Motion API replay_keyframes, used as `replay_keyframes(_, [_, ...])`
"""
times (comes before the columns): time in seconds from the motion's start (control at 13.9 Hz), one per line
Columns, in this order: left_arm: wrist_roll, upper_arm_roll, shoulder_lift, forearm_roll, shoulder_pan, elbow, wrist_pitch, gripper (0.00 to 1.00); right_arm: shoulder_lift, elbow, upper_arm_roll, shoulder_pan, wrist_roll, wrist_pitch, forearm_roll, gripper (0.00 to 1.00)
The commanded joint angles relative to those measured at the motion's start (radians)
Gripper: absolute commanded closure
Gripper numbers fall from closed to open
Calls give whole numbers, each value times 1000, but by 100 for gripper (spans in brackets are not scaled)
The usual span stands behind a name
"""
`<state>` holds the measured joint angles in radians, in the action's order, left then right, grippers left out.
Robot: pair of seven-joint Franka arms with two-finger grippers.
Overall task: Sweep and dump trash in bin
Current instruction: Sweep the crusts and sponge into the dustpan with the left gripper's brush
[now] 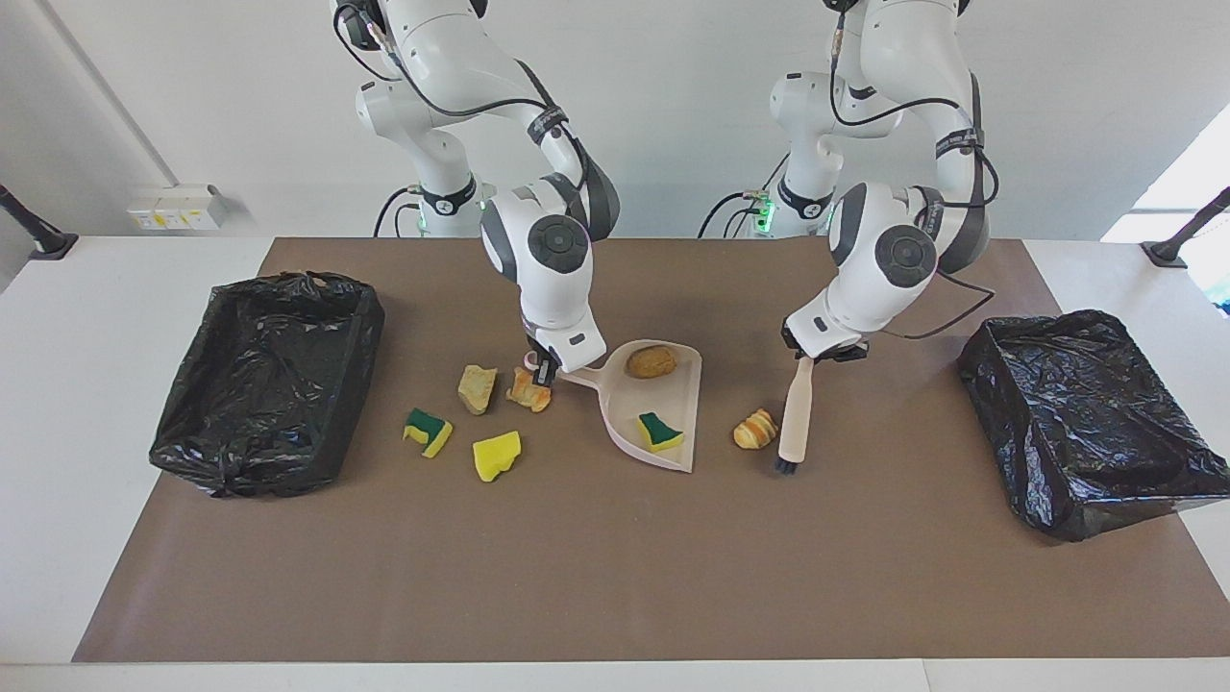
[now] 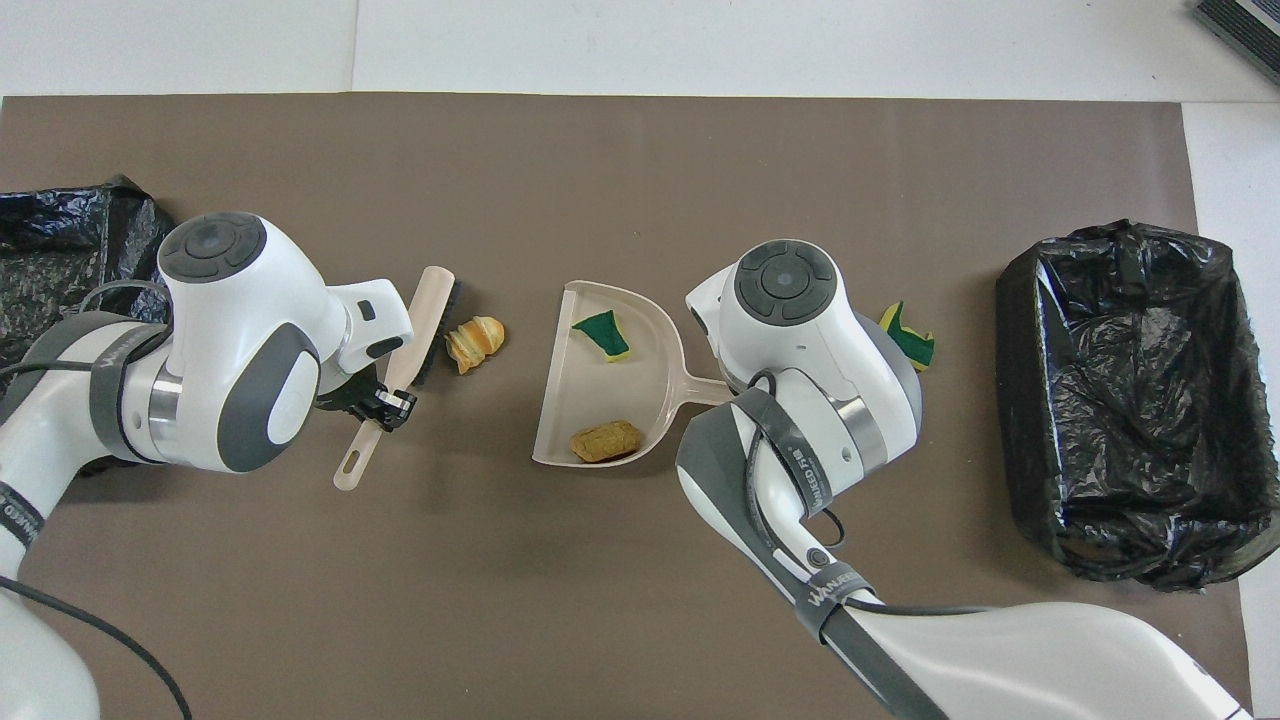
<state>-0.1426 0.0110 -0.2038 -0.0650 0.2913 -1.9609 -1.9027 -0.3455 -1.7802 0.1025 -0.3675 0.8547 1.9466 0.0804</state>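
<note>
**Both claws gripping tools over the brown mat**

Left claw (image 1: 823, 351) is clamping the handle of the brush (image 1: 796, 415), whose bristles are touching the mat (image 1: 615, 577) just beside a bread-like chunk (image 1: 755, 429). Right claw (image 1: 546, 369) is gripping the handle of the dustpan (image 1: 673, 380), which is lying flat near the mat's middle. Two scraps are sitting in the pan: a brown chunk (image 1: 652, 361) and a green-yellow sponge piece (image 1: 659, 432). Four more scraps, two tan chunks (image 1: 478, 388) (image 1: 528, 390) and two sponge pieces (image 1: 428, 432) (image 1: 497, 456), are lying between the pan and the bin (image 1: 264, 384) at the right arm's end. Another black-lined bin (image 1: 1086, 423) is standing at the left arm's end.
</note>
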Motion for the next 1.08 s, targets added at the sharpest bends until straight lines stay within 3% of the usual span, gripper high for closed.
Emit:
replay_keyframes(0.0, [-8,-13,-15,7,34,-6,-29,100,2,-12,5,2,4,23,-16,100])
replay_keyframes(0.14, [1,-14,-11,-24,106,-15,-26,100,2,-12,5,2,4,21,-16,100])
replay_keyframes(0.29, [21,-16,-3,-134,167,-19,-21,100,2,-12,5,2,3,23,-16,100])
replay_keyframes(0.51, [205,-22,6,-186,299,-21,-26,100,2,-12,5,2,3,23,-16,100])
replay_keyframes(1.01, [283,-13,79,-216,244,2,97,100,2,-12,5,2,3,26,-16,100])
